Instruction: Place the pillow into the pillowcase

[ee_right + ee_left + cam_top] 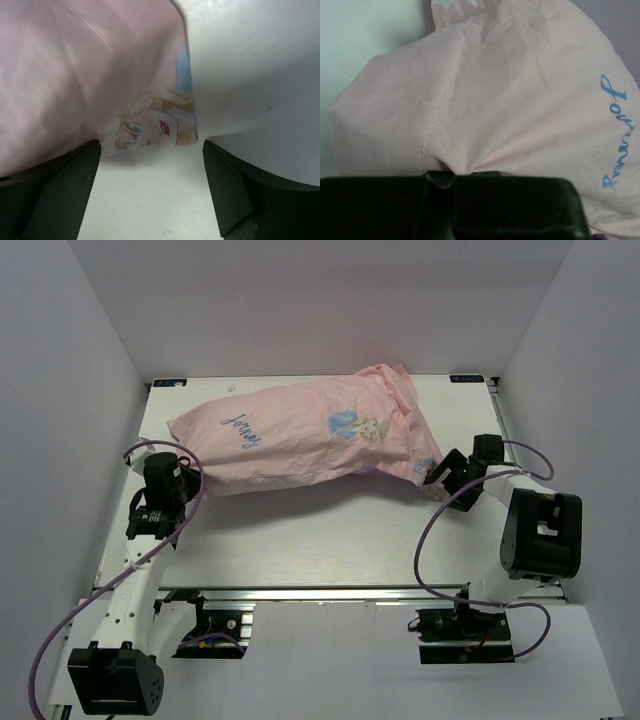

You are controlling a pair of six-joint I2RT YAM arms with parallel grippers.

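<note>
On the table (300, 550), pink pillowcase (290, 455), blue "Journey" script (240, 430), princess print (362, 427)

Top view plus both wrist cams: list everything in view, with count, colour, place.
pillowcase: 1, pale pink with blue script and princess print, bulging, across the table's far half
pillow: 1, hidden inside the pillowcase
table: 1, white, under everything
cables: 2, purple, one along each arm
left gripper: 1, black, shut on the pillowcase's left end
right gripper: 1, black, open at the right end
</note>
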